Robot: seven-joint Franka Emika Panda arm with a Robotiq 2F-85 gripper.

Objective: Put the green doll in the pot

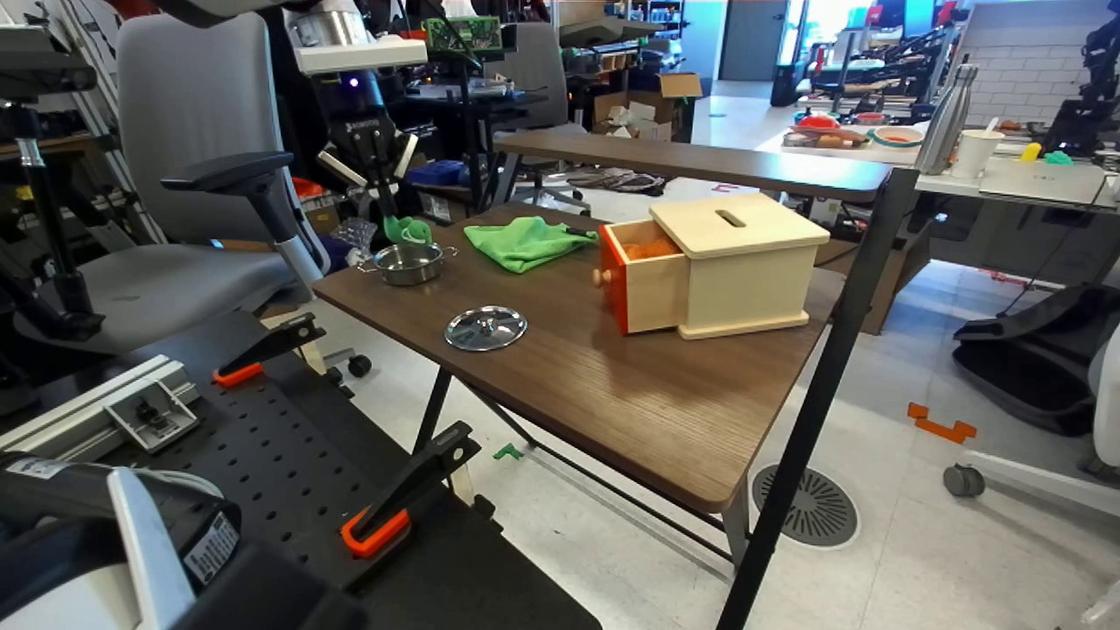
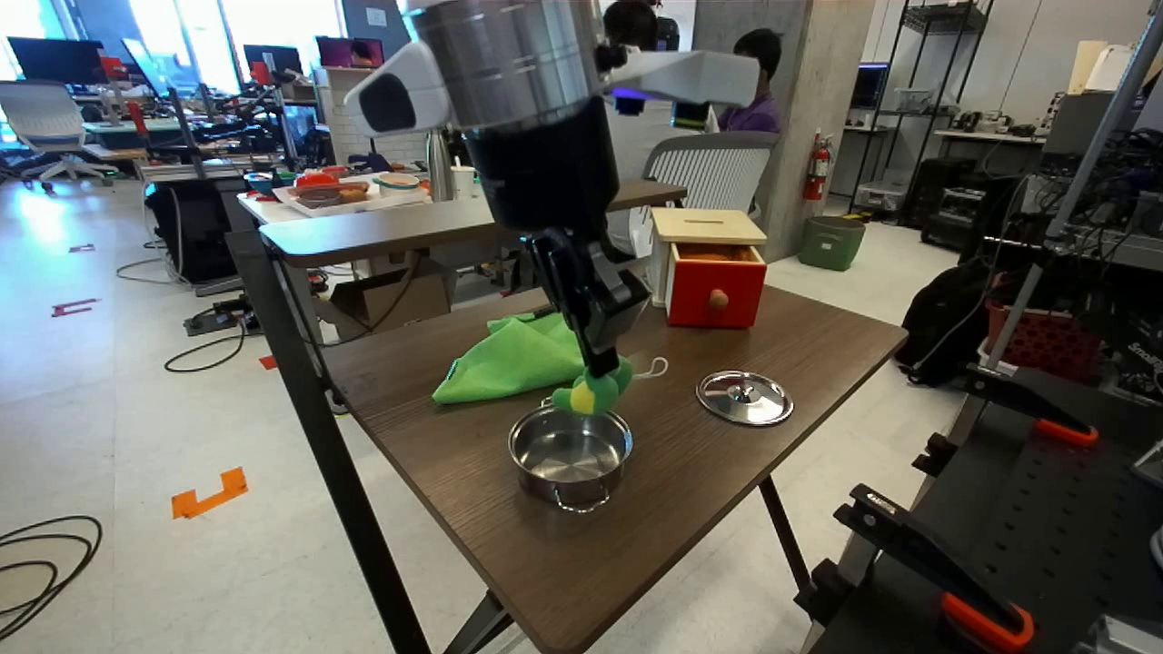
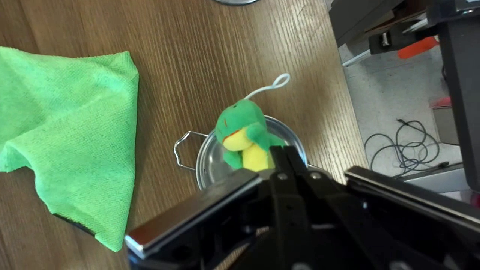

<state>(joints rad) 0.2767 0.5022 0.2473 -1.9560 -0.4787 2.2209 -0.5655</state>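
The green doll (image 2: 591,392) is a small soft toy with a yellow belly and a white string loop. My gripper (image 3: 284,150) points down, its fingertips nearly together and pinching the doll's side; the doll also shows in the wrist view (image 3: 243,123). The pot (image 2: 541,480) is round, silver and uncovered, with two wire handles, and stands near the table's end. In an exterior view, the doll (image 1: 408,230) hangs just above and behind the pot (image 1: 409,268). In the wrist view, the doll overlaps the opening of the pot (image 3: 202,165). The gripped part is partly hidden behind the fingers.
A bright-green cloth (image 1: 525,242) lies beside the pot. A silver lid (image 2: 745,400) lies flat on the table (image 1: 604,394). A wooden box (image 1: 752,271) with its red-fronted drawer (image 2: 716,298) pulled out stands farther along. A raised shelf (image 1: 691,162) runs along one side.
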